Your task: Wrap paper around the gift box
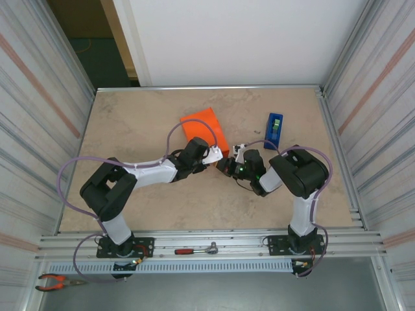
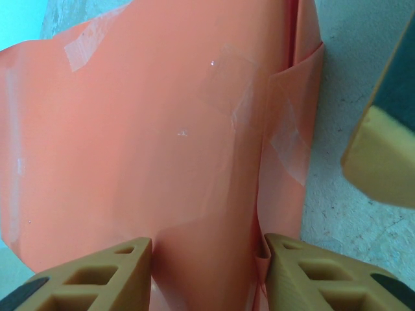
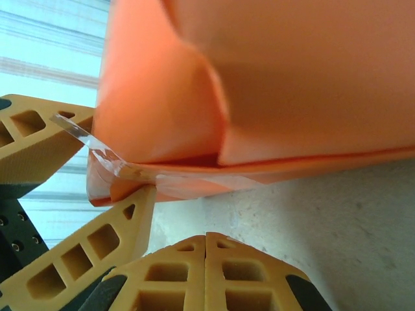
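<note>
Now | wrapped paper lies diagonal | left pincer clamps it | right pincer closed, empty

Item 1, paper: near edge hidden from me under the left gripper in the top view. It is cut off top and bottom at the left wrist, top and right at the right wrist.
Item 2, gift box: covered by the paper throughout.
Item 3, clear tape: blurred, possibly touching a finger.
</note>
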### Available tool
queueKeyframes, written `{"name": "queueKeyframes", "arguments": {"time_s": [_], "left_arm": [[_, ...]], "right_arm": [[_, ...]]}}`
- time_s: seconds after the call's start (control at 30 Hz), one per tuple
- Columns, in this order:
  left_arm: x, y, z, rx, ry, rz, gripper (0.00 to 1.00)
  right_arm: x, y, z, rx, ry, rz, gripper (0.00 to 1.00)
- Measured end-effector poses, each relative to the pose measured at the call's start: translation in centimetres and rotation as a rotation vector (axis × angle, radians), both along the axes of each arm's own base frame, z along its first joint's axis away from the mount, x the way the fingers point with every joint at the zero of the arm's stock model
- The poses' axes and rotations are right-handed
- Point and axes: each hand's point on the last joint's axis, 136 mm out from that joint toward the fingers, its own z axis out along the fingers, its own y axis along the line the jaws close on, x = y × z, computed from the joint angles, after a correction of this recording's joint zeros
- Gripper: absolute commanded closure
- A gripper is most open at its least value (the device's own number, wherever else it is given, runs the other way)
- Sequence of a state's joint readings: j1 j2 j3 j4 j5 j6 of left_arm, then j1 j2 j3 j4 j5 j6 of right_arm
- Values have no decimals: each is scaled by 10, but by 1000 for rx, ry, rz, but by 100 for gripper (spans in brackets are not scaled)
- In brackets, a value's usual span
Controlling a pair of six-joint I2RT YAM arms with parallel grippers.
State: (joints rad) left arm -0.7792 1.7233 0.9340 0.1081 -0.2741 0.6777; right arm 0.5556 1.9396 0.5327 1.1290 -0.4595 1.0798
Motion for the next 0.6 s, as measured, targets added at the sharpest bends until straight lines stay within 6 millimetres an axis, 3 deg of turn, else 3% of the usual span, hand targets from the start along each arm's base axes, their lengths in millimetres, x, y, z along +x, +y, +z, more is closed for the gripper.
{"name": "queueKeyframes", "arguments": {"time_s": [0.37,0.6], "left_arm": [[0,0,0,0,0,0,55],[0,0,0,0,0,0,55]], "right_arm": [[14,6,-6,-3,-6,-16,100],[11,-8,2,0,-6,-35,100]]}}
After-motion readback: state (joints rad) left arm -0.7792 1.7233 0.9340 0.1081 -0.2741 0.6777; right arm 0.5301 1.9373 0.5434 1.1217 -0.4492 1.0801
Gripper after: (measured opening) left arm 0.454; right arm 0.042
